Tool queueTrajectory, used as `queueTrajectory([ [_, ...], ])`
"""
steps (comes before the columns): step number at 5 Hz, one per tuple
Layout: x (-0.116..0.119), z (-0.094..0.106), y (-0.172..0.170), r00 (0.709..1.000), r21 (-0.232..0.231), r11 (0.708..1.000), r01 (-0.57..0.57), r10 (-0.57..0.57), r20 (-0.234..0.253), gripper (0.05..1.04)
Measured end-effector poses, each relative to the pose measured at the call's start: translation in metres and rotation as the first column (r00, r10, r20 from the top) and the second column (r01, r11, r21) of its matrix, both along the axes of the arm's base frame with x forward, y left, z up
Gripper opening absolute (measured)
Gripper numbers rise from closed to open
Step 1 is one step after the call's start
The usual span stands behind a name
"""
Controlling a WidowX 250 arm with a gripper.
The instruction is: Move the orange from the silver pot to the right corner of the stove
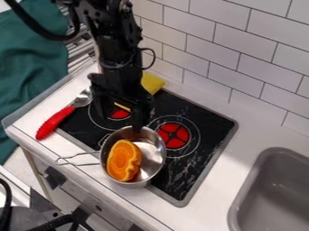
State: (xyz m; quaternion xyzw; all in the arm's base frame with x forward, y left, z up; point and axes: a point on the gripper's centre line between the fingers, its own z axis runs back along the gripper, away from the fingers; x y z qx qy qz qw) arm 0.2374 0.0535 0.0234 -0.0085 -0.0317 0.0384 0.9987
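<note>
The black two-finger gripper (123, 120) is hanging over the smooth black stovetop (211, 127), its fingers standing spread, one appearing beside the far rim of the round, shiny silver metal pot (152, 154); contact cannot be confirmed. The orange, scallop-edged fruit half with a ridged face (124, 161) is leaning inside the pot, its face tilting upward. The pot's bent-wire handle (78, 159) is projecting over the white counter (215, 184). A glossy red-handled metal utensil (55, 122) is lying at the stove's left edge.
</note>
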Motion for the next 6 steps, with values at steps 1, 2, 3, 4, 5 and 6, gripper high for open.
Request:
queueTrajectory([
  [1,-0.008,-0.01,-0.01,1.0,-0.063,0.998,-0.024,0.024,-0.009,0.999],
  [2,-0.011,-0.022,-0.013,0.999,-0.084,0.996,-0.031,0.029,-0.026,0.999],
  [3,-0.012,-0.038,-0.015,0.996,-0.094,0.995,-0.04,0.032,-0.084,0.999],
  [4,-0.007,-0.052,-0.013,0.992,-0.095,0.995,-0.033,0.021,-0.125,0.946],
  [5,-0.005,-0.059,-0.012,0.992,-0.094,0.996,-0.005,-0.007,-0.124,0.665],
  [6,-0.008,-0.058,-0.013,0.99,-0.1,0.995,-0.001,-0.013,-0.141,0.368],
])
